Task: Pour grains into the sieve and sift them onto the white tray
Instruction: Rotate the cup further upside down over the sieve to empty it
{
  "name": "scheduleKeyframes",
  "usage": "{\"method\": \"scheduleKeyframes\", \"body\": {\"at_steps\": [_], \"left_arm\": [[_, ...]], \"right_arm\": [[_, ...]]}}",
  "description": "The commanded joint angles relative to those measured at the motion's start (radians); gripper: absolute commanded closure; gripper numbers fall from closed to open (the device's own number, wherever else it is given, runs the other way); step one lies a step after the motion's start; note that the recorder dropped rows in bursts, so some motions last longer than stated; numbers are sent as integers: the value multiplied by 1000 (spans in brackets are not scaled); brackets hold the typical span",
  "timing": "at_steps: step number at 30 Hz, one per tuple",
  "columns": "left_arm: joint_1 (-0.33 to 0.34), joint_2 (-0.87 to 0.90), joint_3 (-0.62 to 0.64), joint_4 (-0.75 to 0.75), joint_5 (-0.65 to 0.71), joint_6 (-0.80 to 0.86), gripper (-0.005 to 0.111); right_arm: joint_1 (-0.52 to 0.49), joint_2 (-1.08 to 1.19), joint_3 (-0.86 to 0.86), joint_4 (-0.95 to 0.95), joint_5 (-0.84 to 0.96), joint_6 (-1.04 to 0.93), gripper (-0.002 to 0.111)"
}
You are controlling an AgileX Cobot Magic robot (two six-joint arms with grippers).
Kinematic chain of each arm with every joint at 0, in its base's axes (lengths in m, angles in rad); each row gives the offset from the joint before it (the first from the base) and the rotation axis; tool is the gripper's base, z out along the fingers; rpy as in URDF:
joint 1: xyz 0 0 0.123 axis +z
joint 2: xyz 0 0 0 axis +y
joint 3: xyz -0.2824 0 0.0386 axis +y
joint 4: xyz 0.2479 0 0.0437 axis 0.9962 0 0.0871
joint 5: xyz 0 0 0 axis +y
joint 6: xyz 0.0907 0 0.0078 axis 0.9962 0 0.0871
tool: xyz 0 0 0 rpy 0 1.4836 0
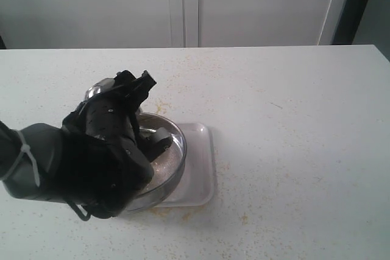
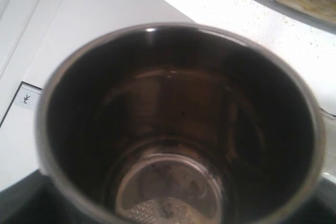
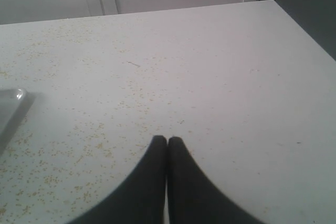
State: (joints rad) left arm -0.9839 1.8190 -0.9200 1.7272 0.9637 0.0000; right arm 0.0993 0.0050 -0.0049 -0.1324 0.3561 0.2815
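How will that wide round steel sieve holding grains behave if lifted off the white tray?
The steel sieve looks rigid and, being shallow, probably light. Its shiny rim may be slippery. The pale grains inside would likely shift or sift through if jolted.

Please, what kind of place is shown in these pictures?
Probably a robot test room or lab, not a home kitchen: a white table strewn with grains, plain white panels behind it, and a robot arm holding a cup by a sieve.
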Motion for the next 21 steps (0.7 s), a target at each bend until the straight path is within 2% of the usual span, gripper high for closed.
{"method": "scheduleKeyframes", "body": {"at_steps": [1,9,21], "left_arm": [[-17,-4,-1,17,29,0,107],[-17,-4,-1,17,54,-176,107],[-17,-15,-1,17,17,-438,107]], "right_arm": [[-9,-5,5,-3,-15,13,108],[-9,-5,5,-3,-15,13,108],[-9,-5,5,-3,-15,13,108]]}}
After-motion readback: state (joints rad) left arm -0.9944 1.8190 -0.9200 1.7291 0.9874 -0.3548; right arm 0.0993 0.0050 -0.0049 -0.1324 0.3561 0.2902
